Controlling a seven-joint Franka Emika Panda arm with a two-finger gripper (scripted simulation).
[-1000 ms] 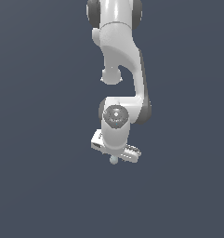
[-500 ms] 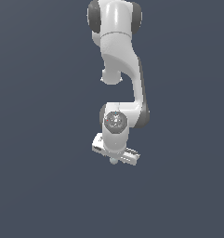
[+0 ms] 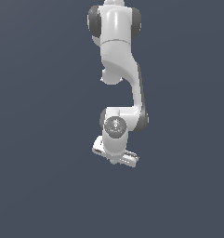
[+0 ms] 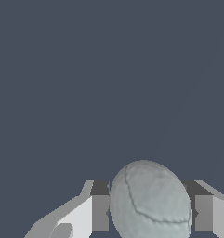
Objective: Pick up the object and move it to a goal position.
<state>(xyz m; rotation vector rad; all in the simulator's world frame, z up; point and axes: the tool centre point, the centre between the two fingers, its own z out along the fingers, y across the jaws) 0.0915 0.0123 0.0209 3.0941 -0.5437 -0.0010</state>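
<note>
Small pale grey-green ball point(image 4: 150, 202), smooth with faint crack-like lines, sits between the white end effector's point(image 4: 151, 214) two fingers. Hidden in exterior view.

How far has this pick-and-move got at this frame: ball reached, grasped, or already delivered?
Reached: in the wrist view the ball sits between the two fingers of the gripper. In hand: the grasp; the pictures do not show whether the pads are touching it. In the exterior view the gripper hides the ball. Left: lift and carry; no goal marker is visible.
</note>
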